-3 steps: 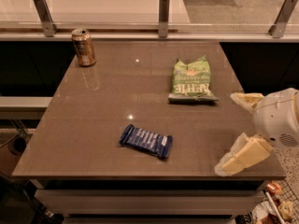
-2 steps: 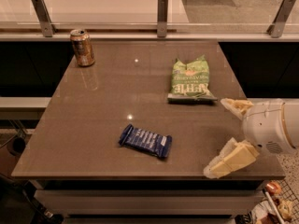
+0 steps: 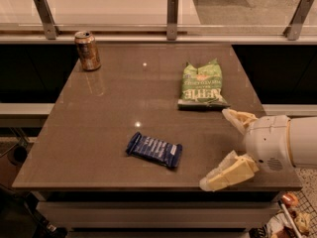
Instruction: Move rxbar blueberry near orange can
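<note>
The rxbar blueberry [image 3: 154, 150], a flat dark blue wrapper with white lettering, lies on the brown table [image 3: 114, 108] near its front edge. The orange can [image 3: 87, 50] stands upright at the table's far left corner, far from the bar. My gripper [image 3: 217, 148] is at the right front of the table, to the right of the bar and not touching it. Its two pale fingers [image 3: 225, 175] are spread wide apart and hold nothing.
A green chip bag [image 3: 201, 85] lies flat on the right half of the table, just behind the gripper. A glass rail with metal posts [image 3: 172, 16] runs along the far edge. The table's front edge lies just below the bar.
The gripper has moved left over the table's right front corner, closer to the bar. The bar, can and bag have not moved.
</note>
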Controlling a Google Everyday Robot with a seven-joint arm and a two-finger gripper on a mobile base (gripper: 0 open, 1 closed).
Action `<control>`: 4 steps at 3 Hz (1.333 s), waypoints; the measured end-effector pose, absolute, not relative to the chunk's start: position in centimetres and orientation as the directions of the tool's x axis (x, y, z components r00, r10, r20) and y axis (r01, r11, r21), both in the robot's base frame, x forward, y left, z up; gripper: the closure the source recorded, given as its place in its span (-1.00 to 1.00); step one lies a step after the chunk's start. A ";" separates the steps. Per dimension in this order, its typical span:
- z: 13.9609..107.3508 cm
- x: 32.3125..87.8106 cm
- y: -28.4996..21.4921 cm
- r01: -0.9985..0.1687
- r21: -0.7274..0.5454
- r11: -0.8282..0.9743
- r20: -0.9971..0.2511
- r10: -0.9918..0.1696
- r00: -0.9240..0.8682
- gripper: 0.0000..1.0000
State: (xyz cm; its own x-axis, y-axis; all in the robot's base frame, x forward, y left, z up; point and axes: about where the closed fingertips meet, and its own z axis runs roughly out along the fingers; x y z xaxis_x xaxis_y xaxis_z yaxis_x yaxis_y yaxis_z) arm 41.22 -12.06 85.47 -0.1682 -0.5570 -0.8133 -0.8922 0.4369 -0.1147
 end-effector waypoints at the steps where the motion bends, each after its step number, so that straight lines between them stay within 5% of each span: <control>1: 84.6 41.5 -10.3 -0.893 -0.071 0.444 -0.837 -0.514 -0.189 -1.00; 4: 81.0 43.9 -5.7 -0.890 -0.010 0.456 -0.879 -0.428 -0.210 -1.00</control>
